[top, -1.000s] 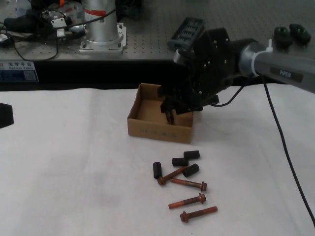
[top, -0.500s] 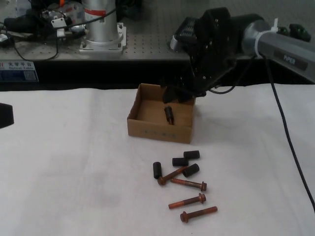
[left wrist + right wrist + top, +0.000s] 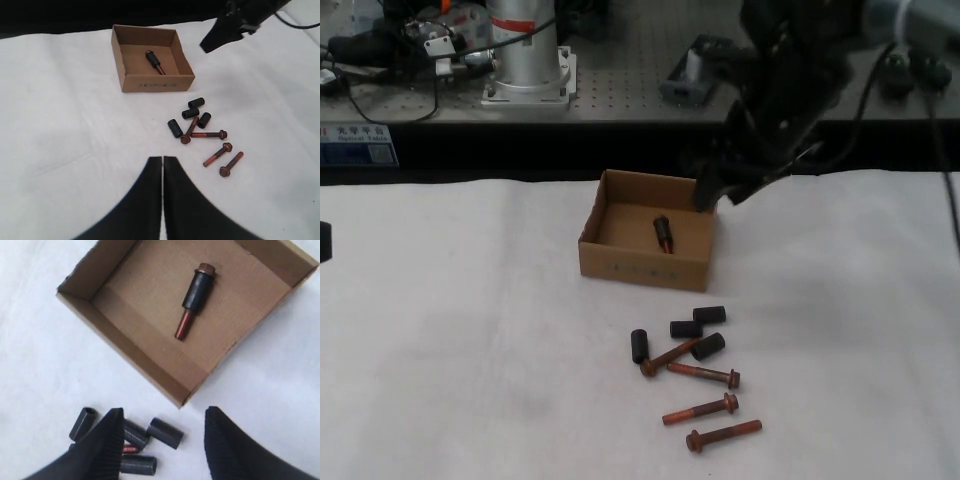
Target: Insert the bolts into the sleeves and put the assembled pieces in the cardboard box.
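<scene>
The cardboard box (image 3: 642, 266) stands mid-bench, and one bolt with a black sleeve on it (image 3: 663, 233) lies on its floor. My right gripper (image 3: 715, 192) hangs open above the box's back right corner, nothing between its fingers. In the right wrist view the assembled piece (image 3: 195, 294) lies inside the box (image 3: 134, 360), beyond the open right gripper (image 3: 164, 414). Several loose black sleeves (image 3: 686, 328) and several rusty bolts (image 3: 703, 375) lie in front of the box. My left gripper (image 3: 163, 165) is shut and empty, well short of the bolts (image 3: 209, 134) and sleeves (image 3: 174, 128).
White cloth (image 3: 470, 350) covers the bench, with free room left of the box and in front of the pile. Behind it runs a perforated metal shelf with a silver post (image 3: 525, 45), cables and dark parts. A black cable (image 3: 950, 215) hangs from the right arm.
The right gripper let go of the sleeved bolt, which now lies in the box. It then lifted up and back to the right, away from the box.
</scene>
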